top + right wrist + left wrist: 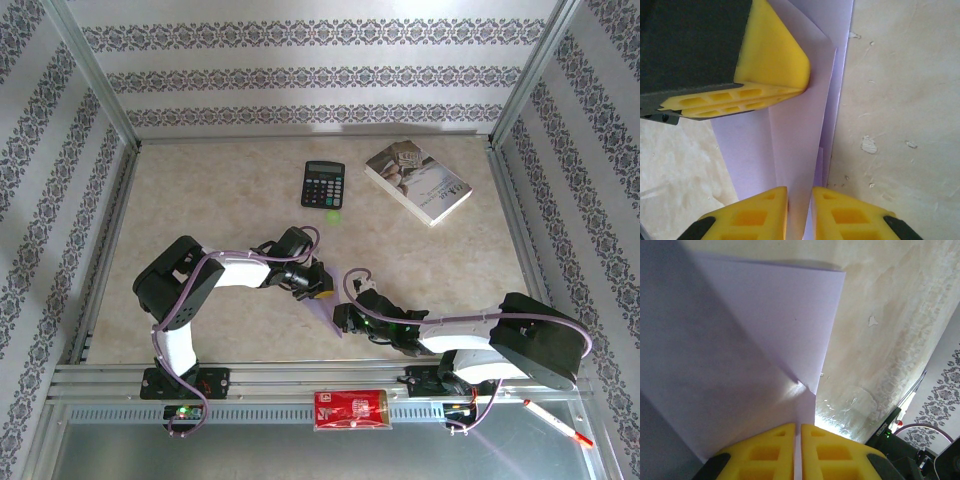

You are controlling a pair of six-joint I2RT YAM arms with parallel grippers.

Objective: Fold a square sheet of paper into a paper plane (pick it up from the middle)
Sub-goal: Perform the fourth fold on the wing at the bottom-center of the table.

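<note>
Reaches in from the left with the left arm (pixel 190 285) across the bench (pixel 220 190). Has the lilac paper (pixel 332 300) in the left jaws, yellow fingers (pixel 765 452) slightly apart at its edge. Has that paper at the near middle of the bench, between both arms, partly folded: a corner flap turned over on a diagonal crease, long edges doubled. Straddles a fold of it with the right jaws, fingers (pixel 840 215) slightly apart; cannot tell whether pinched. Comes in from the right with the right arm (pixel 500 340). Far back, well apart: calculator (pixel 323 184), green disc (pixel 333 214) just near of it, book (pixel 417 181) to the right.
</note>
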